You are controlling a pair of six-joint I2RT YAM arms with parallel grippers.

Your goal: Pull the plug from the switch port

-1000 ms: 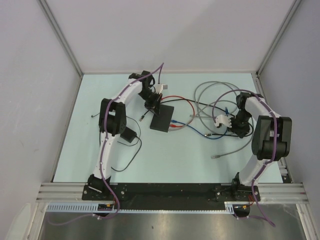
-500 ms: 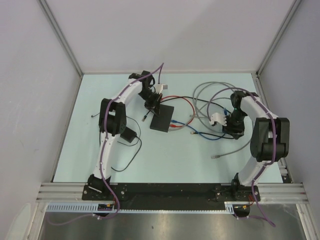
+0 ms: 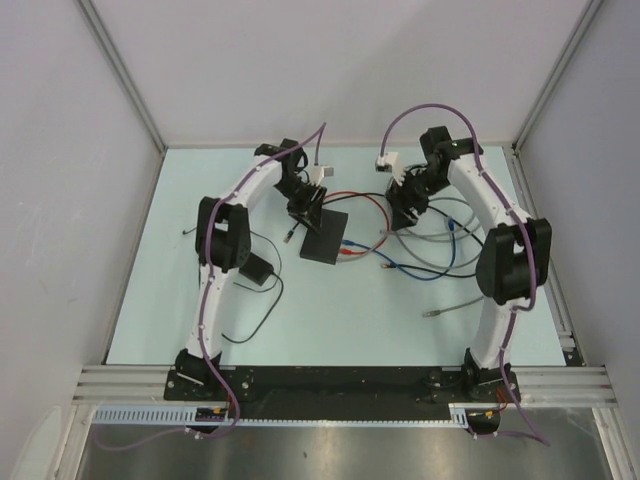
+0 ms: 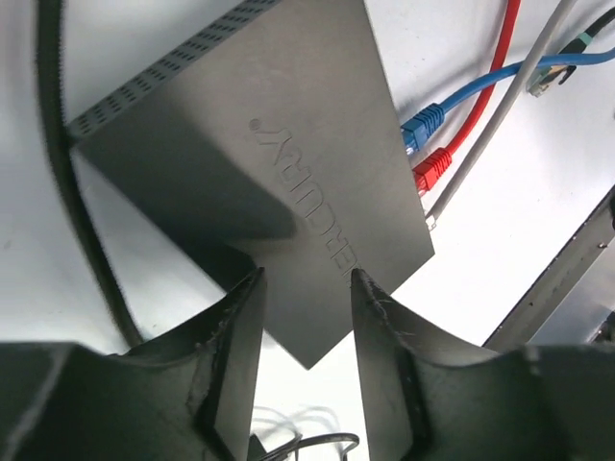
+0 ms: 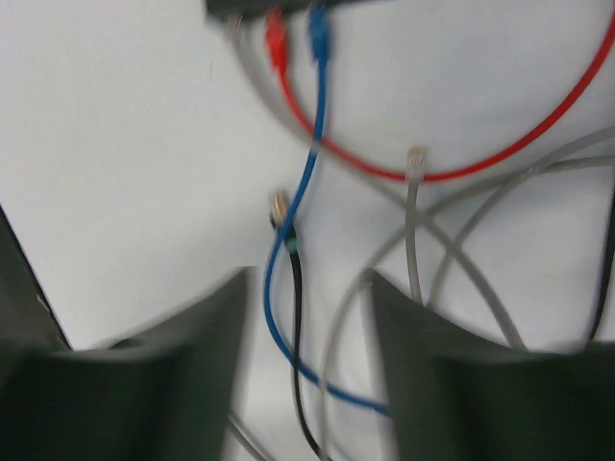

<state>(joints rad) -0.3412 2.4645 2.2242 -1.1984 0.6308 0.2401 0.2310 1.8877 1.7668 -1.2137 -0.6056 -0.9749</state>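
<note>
**Two robot arms around a black switch with its cables plugged in**

A flat, matte-black switch (image 3: pixel 325 237) lies on a pale table (image 3: pixel 200 300), a little left of centre and turned at an angle. Three leads run into its right edge, side by side: a blue plug (image 4: pixel 421 127), a red plug (image 4: pixel 434 170) and a grey cable (image 4: pixel 500 108). All three sit in their ports.

The left gripper (image 3: pixel 306 207) hangs over the far left corner of the switch. In the left wrist view its two fingers (image 4: pixel 235 355) are spread apart. One corner of the switch shows in the gap between them. Whether the fingers touch the box cannot be told.

The right gripper (image 3: pixel 405 200) is to the right of the switch and a little farther back, well apart from it. It hangs above a loose tangle of cables (image 3: pixel 440 235). Its wrist view is blurred, but the jaws are plainly spread with nothing between them. Blue, red, grey and black leads lie on the table below it.

A small black power adapter (image 3: pixel 258 268) with a thin cord lies near and to the left of the switch, beside the left arm.
</note>
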